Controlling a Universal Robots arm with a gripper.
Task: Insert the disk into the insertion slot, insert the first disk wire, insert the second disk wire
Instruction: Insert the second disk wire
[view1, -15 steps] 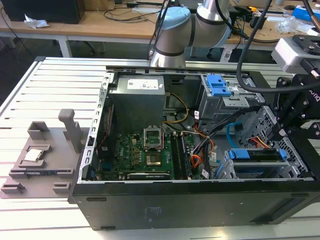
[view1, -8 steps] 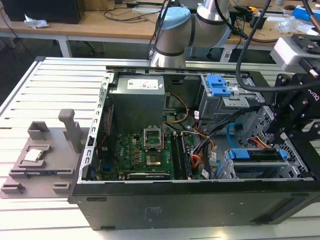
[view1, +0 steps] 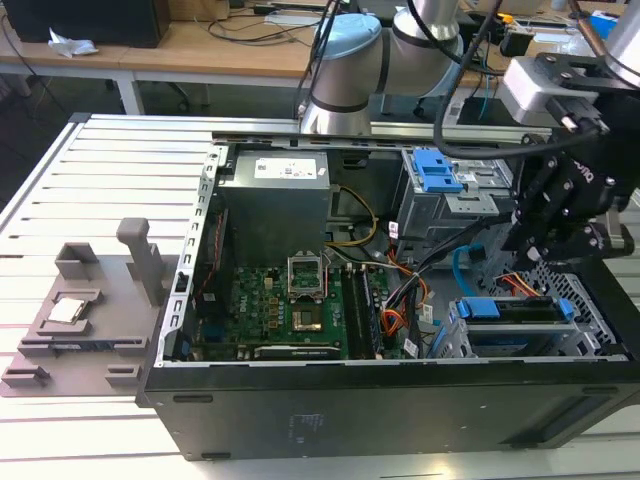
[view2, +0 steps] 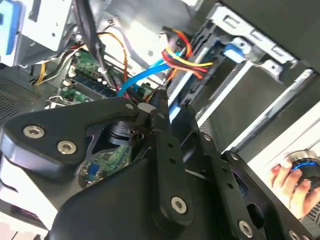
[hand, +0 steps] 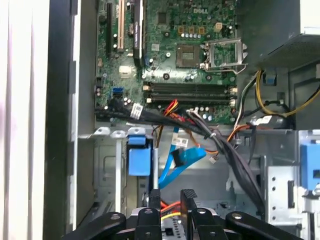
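Seated in the insertion slot (view1: 592, 338) at the front corner of the open computer case (view1: 350, 420), on the exterior view's right: the disk (view1: 520, 318), dark grey on top, edged by its bright blue frame. Just behind it, the first disk wire (view1: 518, 284), a short fan of red and orange strands. Beside that, the second disk wire (view1: 461, 268), light blue, curving up from the case floor. Directly above both, the black gripper (view1: 535, 255).

In the first wrist view, seen from above: gripper (hand: 171, 197) with fingers (hand: 187, 200) a narrow gap apart, red and orange strands (hand: 170, 204) visible in that gap; contact with them not possible to judge. Farther on, the blue cable (hand: 172, 167) looping under black cabling, then the green motherboard (hand: 190, 50).

In the second wrist view, from the side: gripper (view2: 157, 102) close to the red, orange and yellow strands (view2: 187, 60) and the blue cable (view2: 145, 75); also a person's hand (view2: 290, 182) on a blue-lit knob at the edge.

Under the case, a white slatted table (view1: 100, 180), carrying a grey fixture (view1: 90, 300) beside the case on the exterior view's left. Behind, wooden desks (view1: 220, 50) strewn with cables.
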